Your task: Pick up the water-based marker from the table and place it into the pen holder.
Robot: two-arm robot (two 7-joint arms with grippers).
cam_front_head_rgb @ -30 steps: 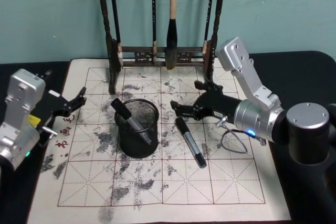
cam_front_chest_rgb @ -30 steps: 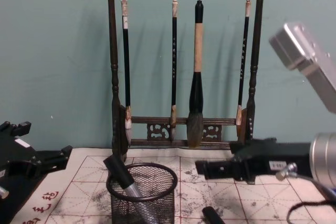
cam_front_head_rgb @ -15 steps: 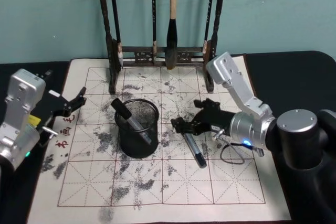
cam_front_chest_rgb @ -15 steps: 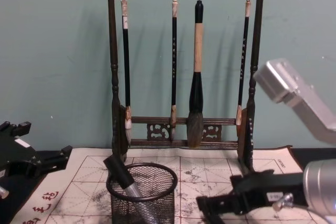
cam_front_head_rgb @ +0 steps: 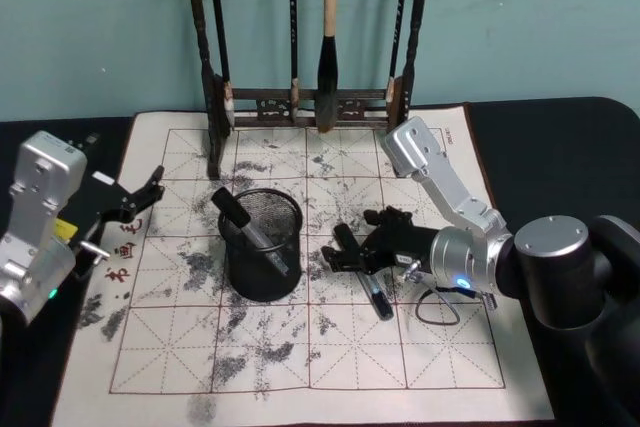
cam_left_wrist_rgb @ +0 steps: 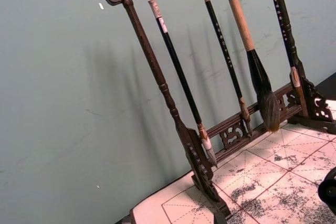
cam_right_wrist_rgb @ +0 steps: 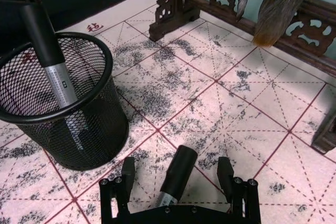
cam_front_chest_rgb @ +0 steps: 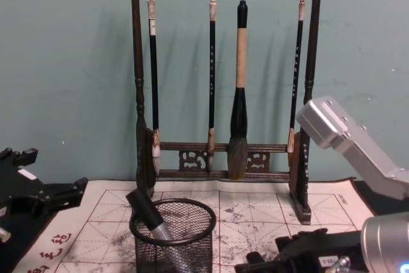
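wrist view, right gripper (cam_right_wrist_rgb: 176,167) spread astride marker (cam_right_wrist_rgb: 177,178)

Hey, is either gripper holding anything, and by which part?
Nothing is held yet. The right gripper is open, its fingers straddling the marker at its cap end without touching. The left gripper sits empty at the left.

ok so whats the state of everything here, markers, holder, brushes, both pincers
loose marker: lying flat on the mat, not gripped
right pincer: open, fingers straddling the loose marker
left pincer: open, idle at the mat's left edge
pen holder: upright, holding one marker
marker in holder: leaning against the rim
brushes: hanging on the rack
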